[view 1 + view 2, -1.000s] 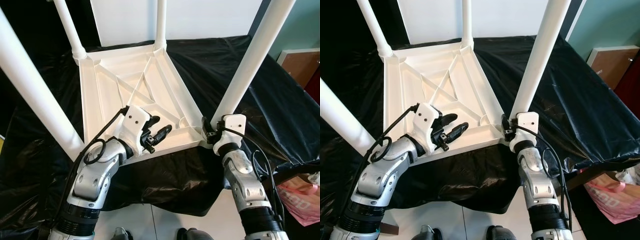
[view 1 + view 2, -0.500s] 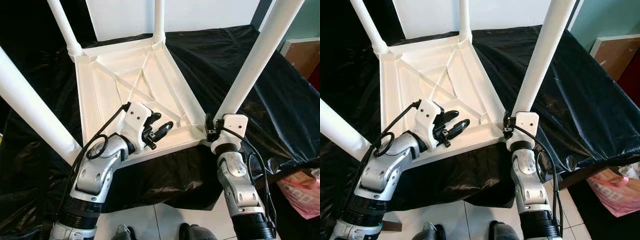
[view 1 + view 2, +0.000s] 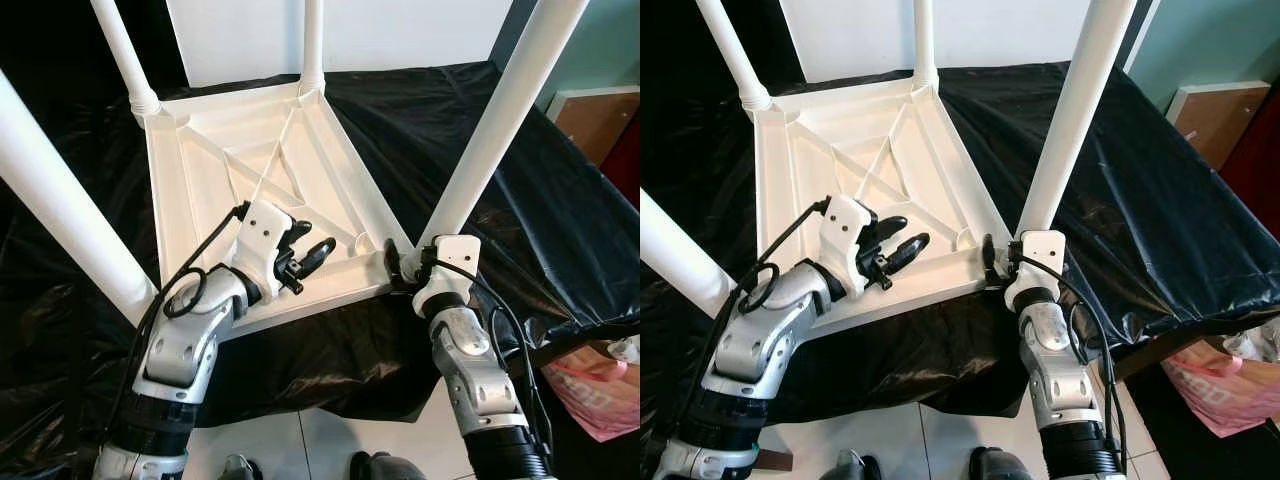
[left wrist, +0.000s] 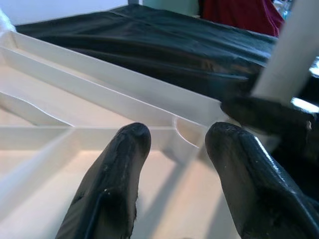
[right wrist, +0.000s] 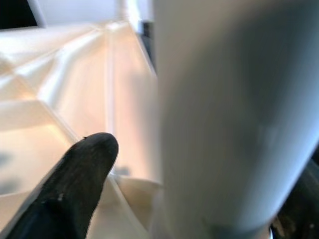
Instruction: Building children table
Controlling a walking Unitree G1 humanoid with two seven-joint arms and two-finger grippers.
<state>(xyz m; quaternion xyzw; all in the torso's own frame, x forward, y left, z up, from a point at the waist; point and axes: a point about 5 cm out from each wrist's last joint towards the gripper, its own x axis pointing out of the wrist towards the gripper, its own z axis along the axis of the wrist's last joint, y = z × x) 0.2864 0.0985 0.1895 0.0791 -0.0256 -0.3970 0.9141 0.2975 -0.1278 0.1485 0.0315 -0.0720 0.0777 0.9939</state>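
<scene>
A white children's table lies upside down on a black plastic sheet, its ribbed underside facing up and its legs rising. My left gripper hovers open just over the ribs by the near edge, its fingertips apart with nothing between them. My right gripper is at the near right corner, open around the base of the near right leg. In the right wrist view that leg sits between one finger and the other.
The near left leg slants close to my left arm; two more legs stand at the far corners. The black sheet drapes over the support's edge. A pink bag and brown furniture are at the right.
The head view has shifted a little. My right gripper has shifted slightly at the leg's base. My left gripper keeps its place over the ribs, still open.
</scene>
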